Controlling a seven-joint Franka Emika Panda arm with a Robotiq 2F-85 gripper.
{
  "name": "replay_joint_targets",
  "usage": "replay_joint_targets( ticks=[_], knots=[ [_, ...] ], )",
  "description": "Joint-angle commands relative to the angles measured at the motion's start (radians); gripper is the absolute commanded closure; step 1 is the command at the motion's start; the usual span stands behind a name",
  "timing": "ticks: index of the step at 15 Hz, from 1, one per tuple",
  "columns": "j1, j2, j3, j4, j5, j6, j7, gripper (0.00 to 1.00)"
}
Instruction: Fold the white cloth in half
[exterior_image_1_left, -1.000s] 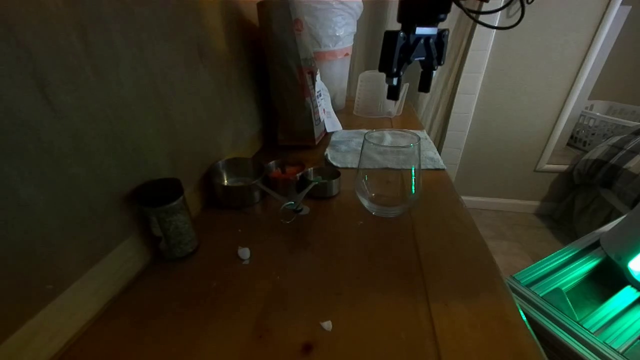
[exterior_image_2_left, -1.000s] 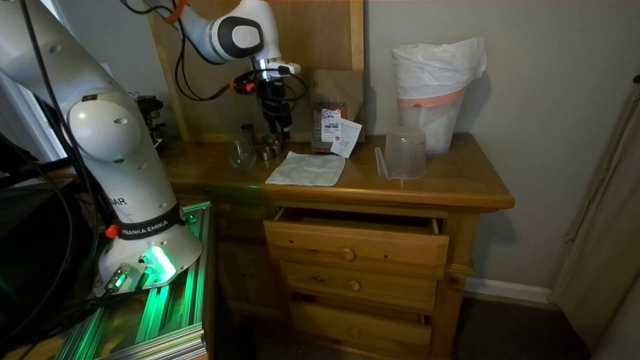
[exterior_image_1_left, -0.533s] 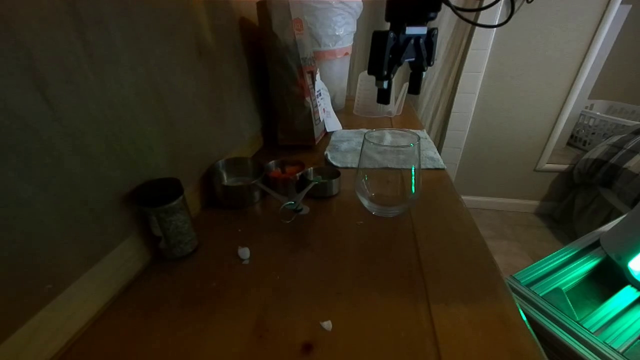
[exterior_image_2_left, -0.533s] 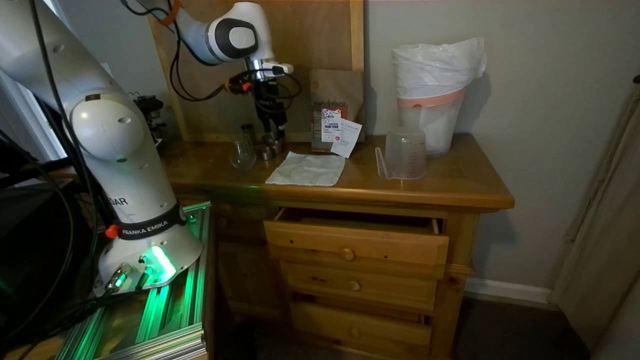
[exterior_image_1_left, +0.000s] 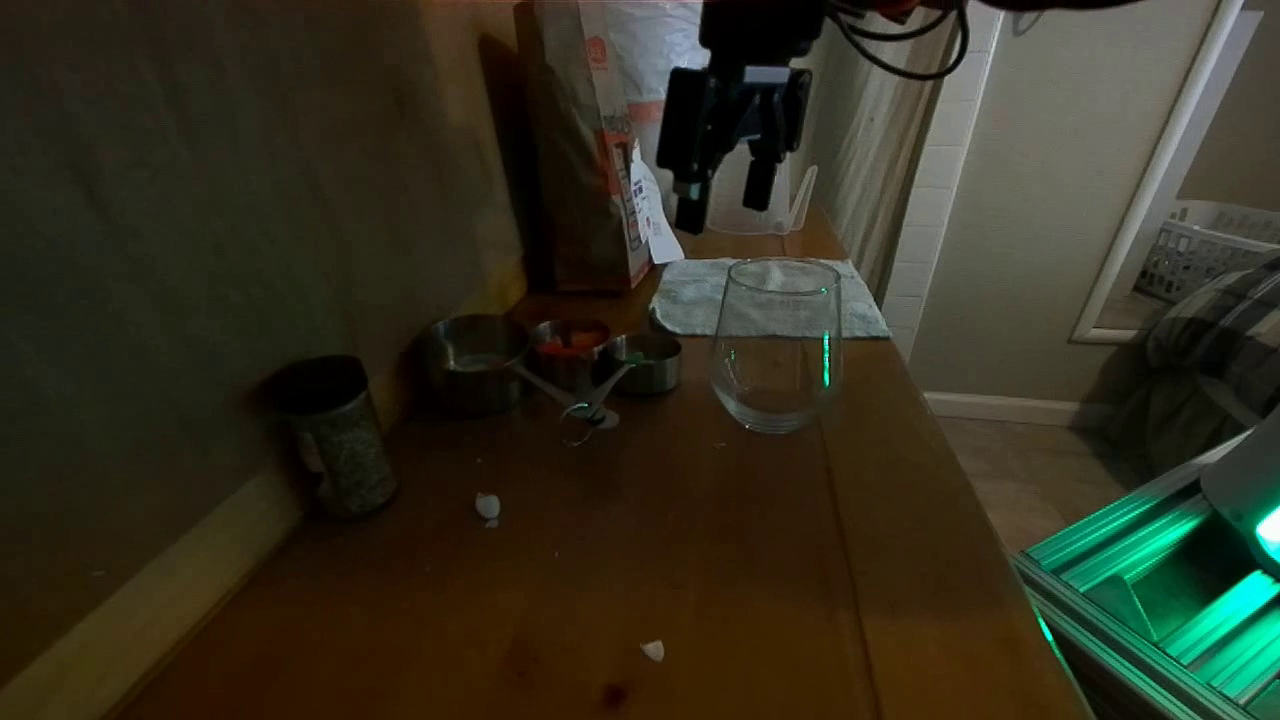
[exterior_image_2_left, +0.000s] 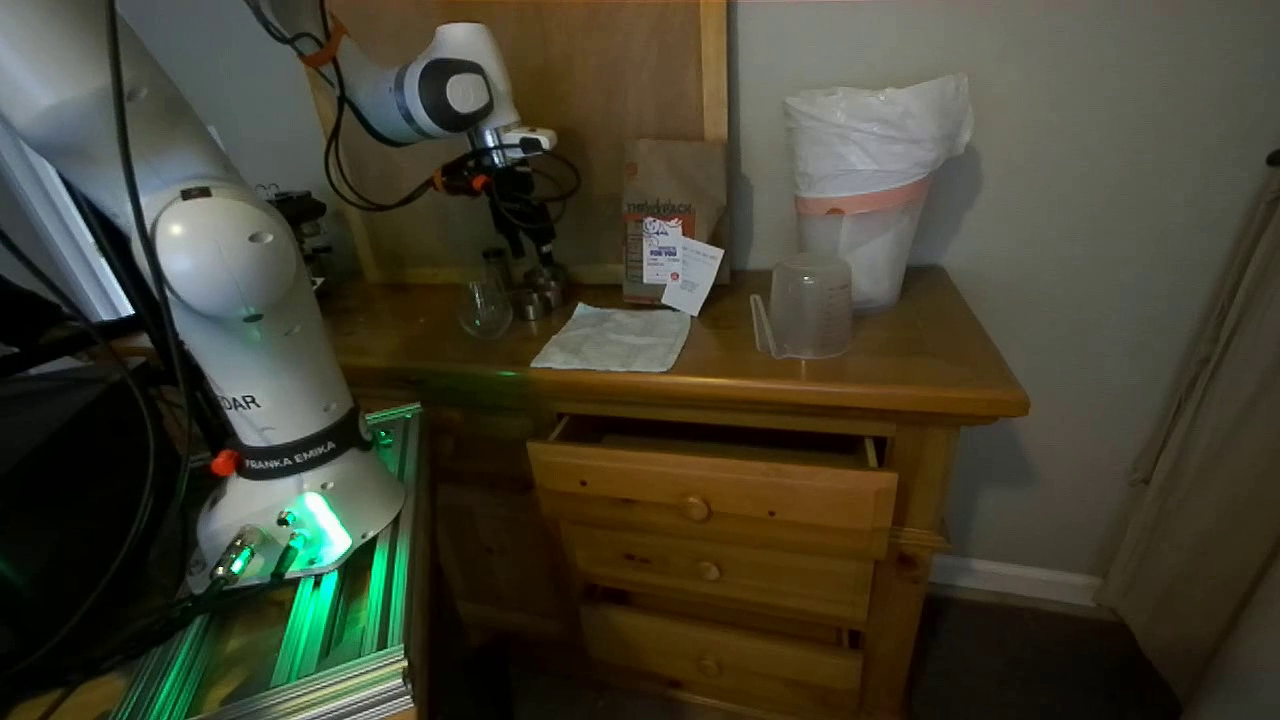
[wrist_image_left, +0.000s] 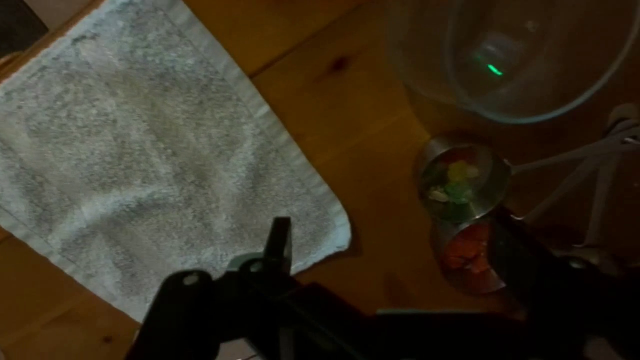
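white cloth (wrist_image_left: 175, 145), corner toward cups (wrist_image_left: 491, 192)

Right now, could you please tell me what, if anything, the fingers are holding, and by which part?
Nothing is held: the fingers stand apart with nothing between them, and the white cloth lies spread on the wooden desk.

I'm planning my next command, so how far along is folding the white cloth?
Done: no folding that shows; the white cloth lies spread out, lightly rumpled. In hand: nothing; the pincer hangs open, clear of the cloth. Left: the whole fold, likely gripping one side, bringing it across and releasing.
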Motion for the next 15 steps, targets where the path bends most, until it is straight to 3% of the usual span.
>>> replay_joint_targets(
  ticks=[1, 4, 9, 15],
  knots=[
    [-0.029, 0.127, 0.066, 0.071, -0.092, 0.055, 0.142, 0.00],
    [-0.071, 0.200, 0.085, 0.112, -0.260, 0.073, 0.287, 0.00],
    [-0.070, 0.332, 0.024, 0.199, -0.504, 0.048, 0.457, 0.00],
    [0.008, 0.455, -0.075, 0.258, -0.528, 0.046, 0.455, 0.00]
  ],
)
